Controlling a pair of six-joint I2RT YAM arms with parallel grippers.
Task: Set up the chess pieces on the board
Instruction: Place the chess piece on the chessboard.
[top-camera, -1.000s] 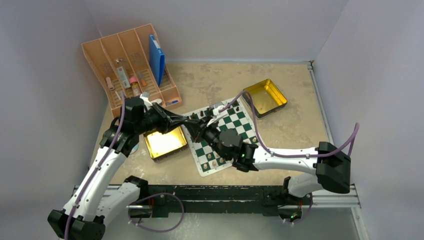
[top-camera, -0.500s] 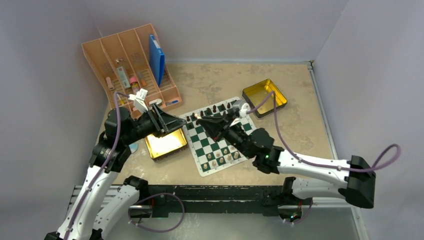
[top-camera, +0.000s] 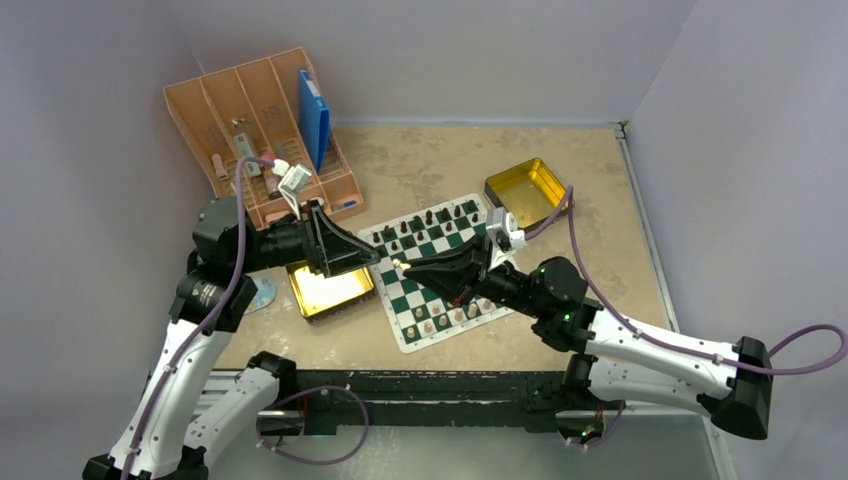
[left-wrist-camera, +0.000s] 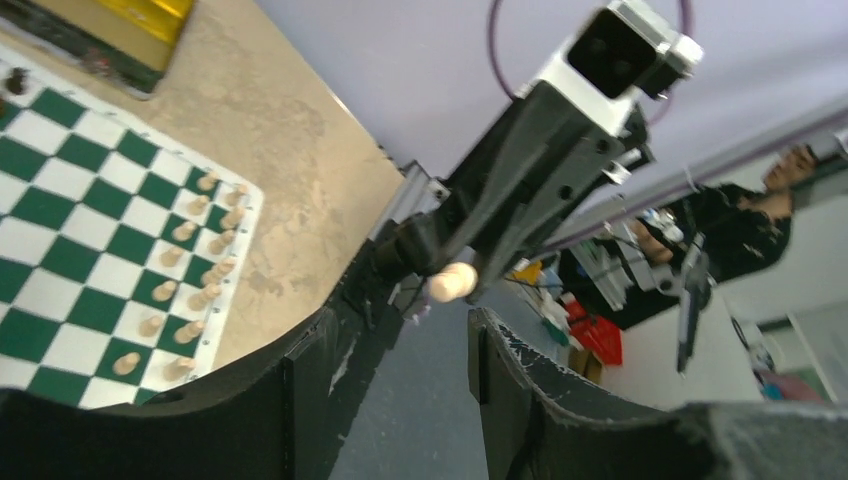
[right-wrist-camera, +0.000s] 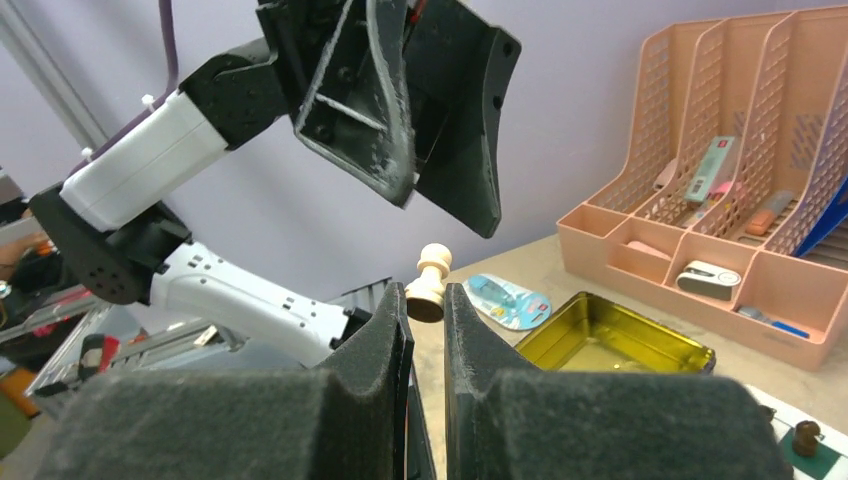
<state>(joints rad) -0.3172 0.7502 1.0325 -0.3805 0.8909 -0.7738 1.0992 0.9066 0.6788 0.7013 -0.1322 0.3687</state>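
1. The right gripper (right-wrist-camera: 425, 300) is closed narrowly on a small light tan pawn of turned wood (right-wrist-camera: 430, 283), which has a round head and a flared foot. The pawn is pinched at the very tips of the matte black, foam-textured pads (right-wrist-camera: 380, 350). It is tilted and held in the air over the left part of the mat.
2. The left gripper (left-wrist-camera: 402, 318) is about half open and holds nothing. Its hard black fingers (left-wrist-camera: 510, 390) are scuffed pale along the edges. It is held near the pawn but apart from it.
3. A flat square chess mat of dark green and white squares (top-camera: 415, 300) lies askew at the middle of the desk, toward the near edge. Light tan chessmen (top-camera: 440, 322) stand in two rows on its near side. Dark brown chessmen (top-camera: 430, 218) are lined up along its far side.
4. A shallow gold square metal tin (top-camera: 335, 290), glossy inside, lies just beside the mat, toward the left edge. A second gold tin (top-camera: 525, 190) lies at the mat's far right corner.
5. A peach plastic lattice file rack (top-camera: 250, 110) stands at the far left corner of the desk, and an upright blue folder (top-camera: 313, 118) is slotted in it.
6. The pawn's tilt and the ribbed inner face of a left finger are shown only by the right wrist view. The whole mat is shown only by the top view.
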